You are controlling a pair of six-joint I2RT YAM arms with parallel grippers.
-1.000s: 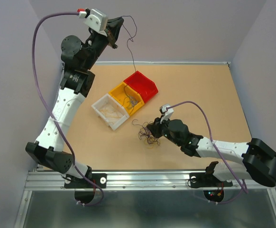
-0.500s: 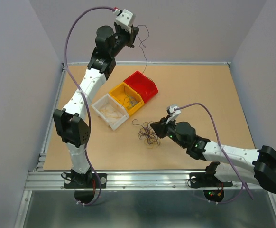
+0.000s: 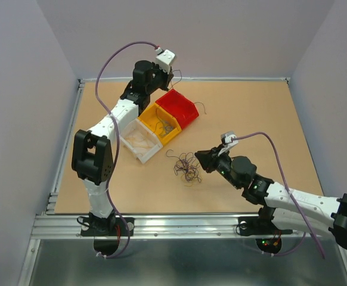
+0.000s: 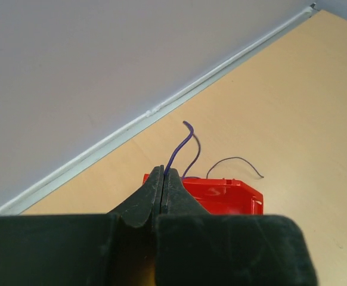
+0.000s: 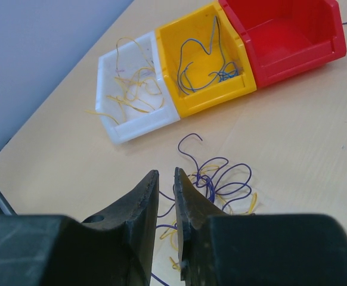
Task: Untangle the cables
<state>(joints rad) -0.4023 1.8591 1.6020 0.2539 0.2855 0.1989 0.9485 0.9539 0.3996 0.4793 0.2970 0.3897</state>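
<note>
These cables (image 3: 185,167) are thin and light. They are soft and springy, and they snag on each other, so I judge it best to take a single strand at a free end or an outer loop and draw it out slowly; grabbing the middle would lift the whole clump. The clump lies loose on the table (image 3: 251,119), near of the three bins and just left of my right gripper (image 5: 166,176). Its fingers stand a narrow gap apart with nothing I can see between them. The nearest purple loops curl just ahead of the tips and slightly right. My left gripper (image 4: 163,174) is up at the far side, pinched fully closed on one purple wire (image 4: 178,149). That wire rises from the tips and then droops toward the red bin (image 4: 227,196) just below. Yellowish strands lie in the white bin (image 5: 143,125) and bluish ones in the yellow bin (image 5: 215,98).
</note>
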